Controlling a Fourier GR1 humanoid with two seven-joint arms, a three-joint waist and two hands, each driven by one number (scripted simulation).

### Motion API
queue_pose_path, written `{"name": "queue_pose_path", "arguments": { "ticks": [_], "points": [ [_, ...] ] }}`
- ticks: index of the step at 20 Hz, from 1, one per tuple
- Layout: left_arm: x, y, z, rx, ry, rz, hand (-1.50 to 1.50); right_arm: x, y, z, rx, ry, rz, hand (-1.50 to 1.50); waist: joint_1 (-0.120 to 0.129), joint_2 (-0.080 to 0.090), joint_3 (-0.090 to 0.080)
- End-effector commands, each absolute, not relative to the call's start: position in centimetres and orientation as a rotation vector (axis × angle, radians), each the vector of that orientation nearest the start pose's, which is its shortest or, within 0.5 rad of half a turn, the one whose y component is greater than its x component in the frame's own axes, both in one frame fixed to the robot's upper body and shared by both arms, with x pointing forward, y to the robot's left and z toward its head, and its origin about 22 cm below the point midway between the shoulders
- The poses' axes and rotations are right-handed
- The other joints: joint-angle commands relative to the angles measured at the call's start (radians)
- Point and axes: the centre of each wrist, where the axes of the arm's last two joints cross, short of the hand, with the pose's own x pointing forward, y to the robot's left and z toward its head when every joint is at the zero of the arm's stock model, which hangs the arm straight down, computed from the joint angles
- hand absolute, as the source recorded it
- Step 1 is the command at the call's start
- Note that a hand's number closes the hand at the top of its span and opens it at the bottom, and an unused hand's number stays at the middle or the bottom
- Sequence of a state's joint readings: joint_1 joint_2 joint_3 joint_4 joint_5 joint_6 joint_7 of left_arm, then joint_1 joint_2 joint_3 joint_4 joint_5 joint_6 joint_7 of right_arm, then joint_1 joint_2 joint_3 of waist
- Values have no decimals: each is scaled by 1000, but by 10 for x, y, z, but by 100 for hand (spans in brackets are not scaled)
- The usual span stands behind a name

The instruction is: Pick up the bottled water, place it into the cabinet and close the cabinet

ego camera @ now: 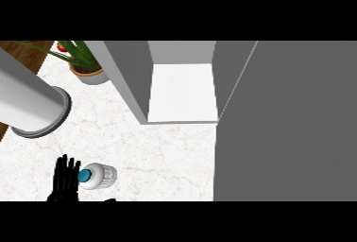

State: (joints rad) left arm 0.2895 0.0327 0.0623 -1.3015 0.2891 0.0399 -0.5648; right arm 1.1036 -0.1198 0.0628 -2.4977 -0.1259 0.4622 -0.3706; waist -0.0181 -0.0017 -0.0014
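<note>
The bottled water (98,176) stands on the white marble counter (160,151) at the lower left, seen from above as a clear ribbed body with a teal cap. My left hand (65,180) is right beside it on its left, fingers straight and pointing up the view, open, not curled round the bottle. The grey cabinet (181,90) stands at the top centre with its white inner shelf showing. Its open door (293,123) fills the right side of the view as a large grey panel. My right hand does not show.
A large grey and white cylinder (31,104) lies at the left edge. A potted plant (85,64) stands at the back left beside the cabinet's left wall. The wooden floor (21,47) shows beyond the counter's left edge.
</note>
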Motion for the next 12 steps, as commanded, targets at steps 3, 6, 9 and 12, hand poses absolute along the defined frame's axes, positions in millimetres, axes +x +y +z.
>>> {"name": "queue_pose_path", "arguments": {
  "ticks": [3, 6, 9, 12],
  "points": [
    [168, 274, -137, 183, -1602, 426, -150, 11, -262, 142, 142, -1890, 173, -150, 0, 4, -1],
    [130, 296, -147, 167, -1603, 446, -150, 6, -266, 144, 131, -1889, 192, -150, 8, 1, 0],
    [163, 263, -150, 79, -1615, 487, -150, 3, -263, 143, 133, -1899, 197, -150, 1, 1, 0],
    [158, 263, -159, -18, -1612, 504, -150, 0, -271, 138, 137, -1894, 193, -150, 0, 1, 0]
  ]
}}
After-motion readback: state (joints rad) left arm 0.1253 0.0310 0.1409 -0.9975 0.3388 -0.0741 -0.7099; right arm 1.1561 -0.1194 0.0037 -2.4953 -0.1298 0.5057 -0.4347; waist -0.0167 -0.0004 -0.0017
